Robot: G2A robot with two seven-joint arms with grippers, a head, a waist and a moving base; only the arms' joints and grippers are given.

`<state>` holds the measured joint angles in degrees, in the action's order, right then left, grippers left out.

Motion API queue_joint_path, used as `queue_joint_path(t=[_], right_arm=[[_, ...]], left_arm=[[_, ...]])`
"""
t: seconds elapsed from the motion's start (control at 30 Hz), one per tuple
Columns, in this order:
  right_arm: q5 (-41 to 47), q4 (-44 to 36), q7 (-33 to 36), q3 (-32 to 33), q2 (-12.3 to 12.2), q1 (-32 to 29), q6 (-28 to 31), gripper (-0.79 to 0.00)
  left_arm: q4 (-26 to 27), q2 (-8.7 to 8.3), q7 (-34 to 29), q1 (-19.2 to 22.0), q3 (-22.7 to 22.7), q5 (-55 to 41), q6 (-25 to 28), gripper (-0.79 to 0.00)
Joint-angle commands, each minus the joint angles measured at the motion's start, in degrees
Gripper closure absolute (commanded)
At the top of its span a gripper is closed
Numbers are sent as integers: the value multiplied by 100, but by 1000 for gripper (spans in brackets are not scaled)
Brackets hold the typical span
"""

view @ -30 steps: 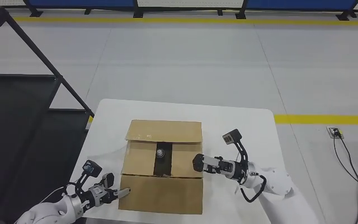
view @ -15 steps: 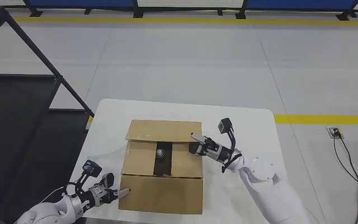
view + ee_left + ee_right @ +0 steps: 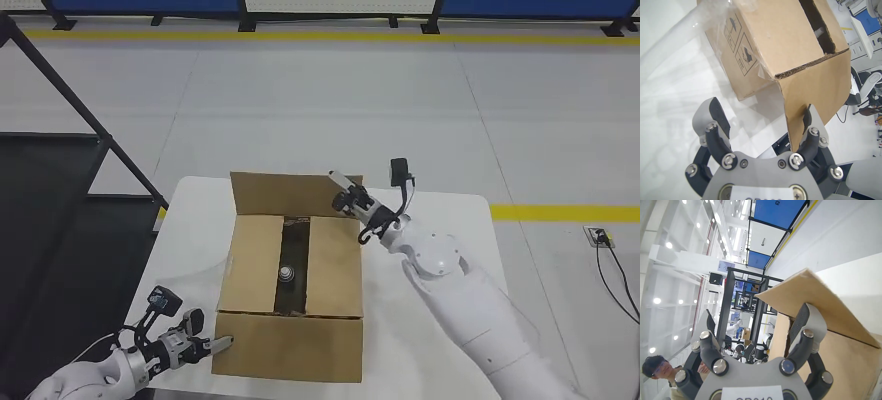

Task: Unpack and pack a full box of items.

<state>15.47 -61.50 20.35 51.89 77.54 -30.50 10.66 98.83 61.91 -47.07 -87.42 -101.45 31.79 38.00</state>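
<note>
Barely started (nothing is out): the left gripper (image 3: 762, 110) and right gripper (image 3: 755, 313), fingers apart, touch the opened outer flaps (image 3: 283, 193) of the cardboard box (image 3: 290, 335), inner flaps (image 3: 255, 265) mostly covering a bottle (image 3: 287, 273).

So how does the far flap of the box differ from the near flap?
The far flap stands up, while the near flap hangs outward and down at the front of the box. The right claw meets the far flap; the left claw meets the near flap. Shared: both are plain brown cardboard, and each touches an open claw.
</note>
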Motion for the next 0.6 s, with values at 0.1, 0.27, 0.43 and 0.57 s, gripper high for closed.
queue_joint_path(t=[0.1,0.27,0.43,0.57], right_arm=[[-182,213,22,-166,66,167,86,-785],[-182,213,22,-166,66,167,86,-785],[-21,72,131,-164,89,39,-65,-785],[-25,273,-452,-188,201,171,-264,-785]], left_arm=[[0,0,0,0,0,0,0,-785],[0,0,0,0,0,0,0,-785],[0,0,0,0,0,0,0,-785],[69,-7,147,-44,93,149,-87,-785]])
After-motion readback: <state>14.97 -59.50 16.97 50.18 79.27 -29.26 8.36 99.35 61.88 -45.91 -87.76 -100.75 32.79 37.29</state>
